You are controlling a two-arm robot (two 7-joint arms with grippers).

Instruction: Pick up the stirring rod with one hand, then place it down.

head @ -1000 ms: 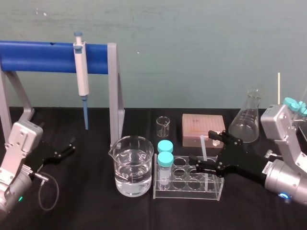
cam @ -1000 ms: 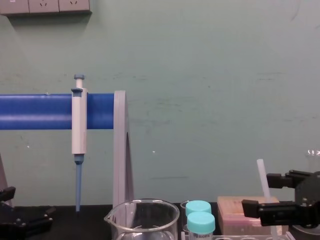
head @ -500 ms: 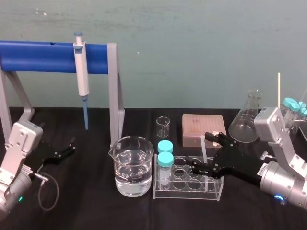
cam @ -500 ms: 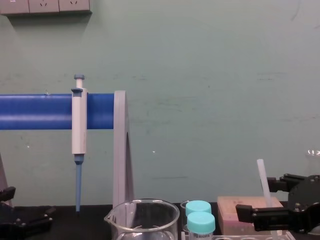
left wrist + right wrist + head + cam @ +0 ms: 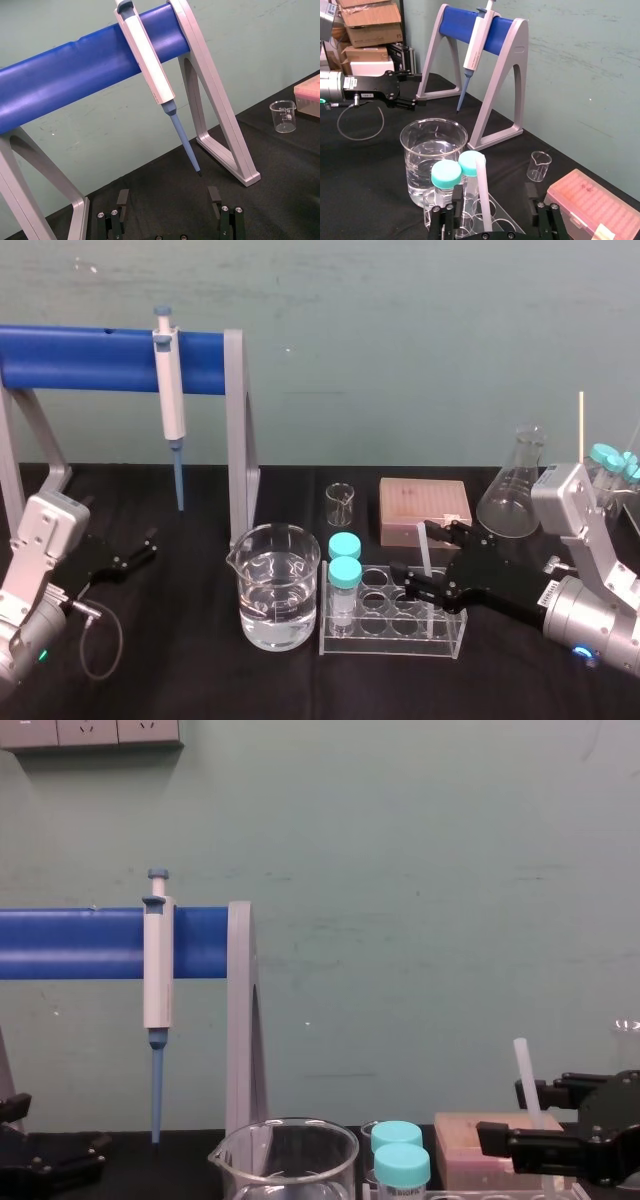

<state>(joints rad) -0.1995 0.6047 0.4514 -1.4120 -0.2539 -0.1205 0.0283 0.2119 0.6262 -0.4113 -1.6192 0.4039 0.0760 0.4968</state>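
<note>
The stirring rod (image 5: 425, 570) is a thin white translucent stick standing almost upright in the clear tube rack (image 5: 392, 628). My right gripper (image 5: 428, 558) reaches in from the right with one black finger on each side of the rod. In the right wrist view the rod (image 5: 481, 190) rises between the fingers (image 5: 540, 216) with a gap on both sides, so the right gripper (image 5: 490, 220) is open. The chest view shows the rod (image 5: 527, 1085) between the right gripper's fingers. My left gripper (image 5: 135, 552) rests open at the far left of the table, in front of the blue stand, holding nothing (image 5: 168, 200).
A water-filled beaker (image 5: 279, 585) stands left of the rack, and two teal-capped tubes (image 5: 345, 560) sit in the rack's left end. Behind are a small beaker (image 5: 340, 503), a pink tip box (image 5: 424, 508) and a conical flask (image 5: 515, 490). A pipette (image 5: 168, 390) hangs on the blue stand (image 5: 90, 358).
My right gripper has shifted slightly left along the rack and its fingers have drawn closer around the rod. The rod and the left arm have not moved.
</note>
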